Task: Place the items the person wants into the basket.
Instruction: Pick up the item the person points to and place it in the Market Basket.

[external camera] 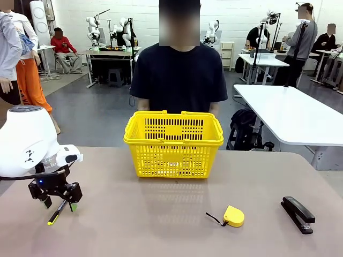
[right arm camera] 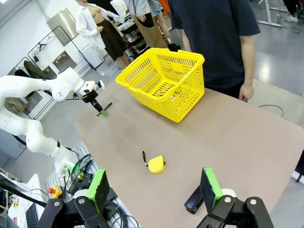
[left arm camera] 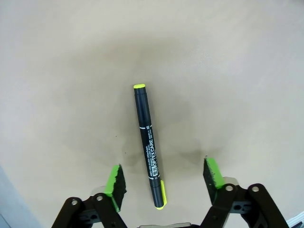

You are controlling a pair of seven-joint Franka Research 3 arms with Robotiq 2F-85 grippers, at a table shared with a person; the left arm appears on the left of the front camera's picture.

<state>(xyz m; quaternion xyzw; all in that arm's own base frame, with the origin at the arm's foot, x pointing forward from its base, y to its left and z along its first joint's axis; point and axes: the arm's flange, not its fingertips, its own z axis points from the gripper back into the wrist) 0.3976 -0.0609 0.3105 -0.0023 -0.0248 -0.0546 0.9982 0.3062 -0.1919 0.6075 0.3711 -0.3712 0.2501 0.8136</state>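
left gripper (left arm camera: 164,174) open, fingers astride black pen (left arm camera: 148,142), no grip yet; pen flat on table (left arm camera: 237,71), at 8 o'clock from yellow basket (external camera: 173,155). right gripper (right arm camera: 154,189) open, empty. pen not yet lifted and put in the basket.

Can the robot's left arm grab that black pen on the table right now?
Probably yes. The left gripper hangs right over the pen, one finger on each side, and the bare table around it leaves the way free. Its jaws look wide open in the wrist view, so the grip isn't made yet.
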